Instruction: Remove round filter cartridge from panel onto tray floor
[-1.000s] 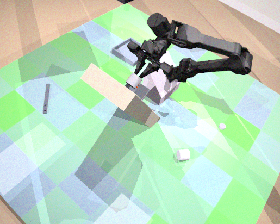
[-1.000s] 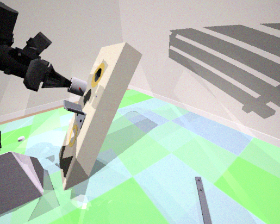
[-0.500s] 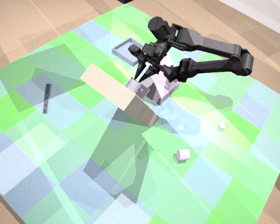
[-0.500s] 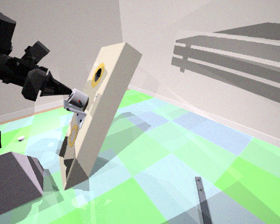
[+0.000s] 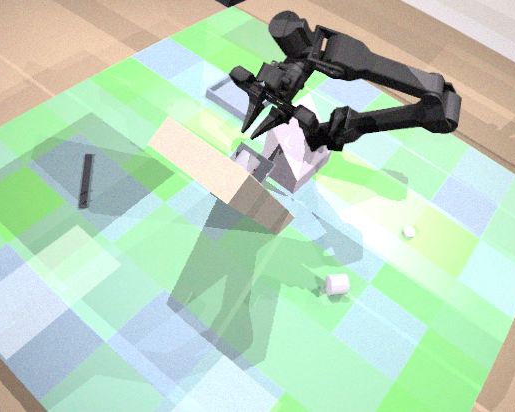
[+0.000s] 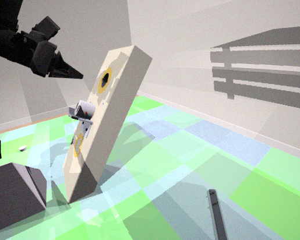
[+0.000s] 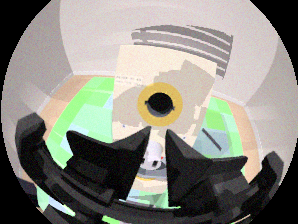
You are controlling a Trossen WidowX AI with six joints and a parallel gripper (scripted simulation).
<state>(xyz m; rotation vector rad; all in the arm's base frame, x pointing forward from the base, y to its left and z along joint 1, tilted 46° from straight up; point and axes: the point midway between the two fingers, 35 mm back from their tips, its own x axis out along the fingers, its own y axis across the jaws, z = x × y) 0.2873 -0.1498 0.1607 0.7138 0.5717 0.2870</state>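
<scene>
The white filter cartridge [image 5: 246, 160] [image 6: 88, 108] [image 7: 154, 150] is out of the panel [image 5: 203, 160] [image 6: 119, 87] [image 7: 131, 65]. It lies on its side in the small grey bracket shelf [image 5: 265, 168] [image 6: 83, 119] on the panel's leaning front. I cannot tell whether it is still. The upper round opening [image 6: 105, 79] [image 7: 160, 102] with its yellow ring is dark and empty. My gripper [image 5: 247, 135] [image 6: 83, 77] [image 7: 158, 131] is open by a narrow gap, with nothing between its fingertips. It hangs above the cartridge, in front of the panel, apart from both. A shallow blue-grey tray [image 5: 223, 103] lies behind, partly hidden by the arm.
A pale faceted block [image 5: 303, 162] [image 6: 13, 192] stands close by the shelf. A second yellow ring [image 6: 76, 151] is low on the panel. A white cylinder [image 5: 337, 284], a small white disc [image 5: 408, 232] [image 6: 23, 148] and a dark bar [image 5: 86, 180] [image 6: 217, 215] [image 7: 212, 139] lie farther off.
</scene>
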